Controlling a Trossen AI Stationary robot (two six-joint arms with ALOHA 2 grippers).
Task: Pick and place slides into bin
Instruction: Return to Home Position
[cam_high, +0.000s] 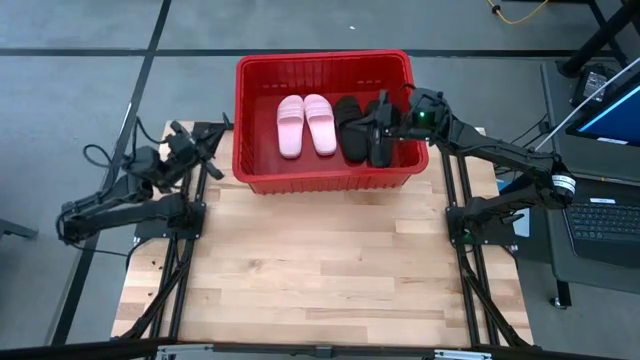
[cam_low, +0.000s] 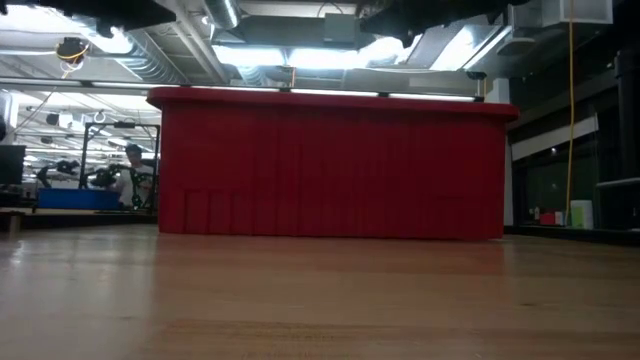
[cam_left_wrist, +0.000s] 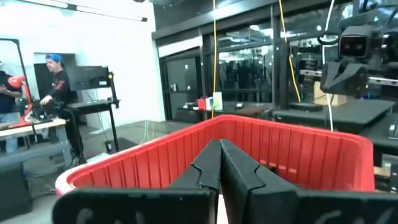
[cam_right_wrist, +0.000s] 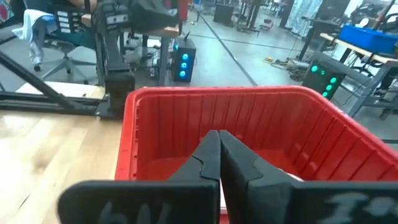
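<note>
Wooden tabletop (cam_high: 320, 260) | we count two pink slides (cam_high: 306, 125) and two black slides (cam_high: 350, 130) lying in the red bin (cam_high: 325, 58) | right tool (cam_high: 381, 122) closed, empty, over the bin's right side | left tool (cam_high: 222, 130) closed, empty, beside the bin's left wall | we judge only homing remains

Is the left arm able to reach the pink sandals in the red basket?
Probably yes. The pink sandals lie uncovered in the open-topped basket, on the side nearer the left gripper, which sits outside the wall. It would need to move over the basket, open and reach down.
</note>
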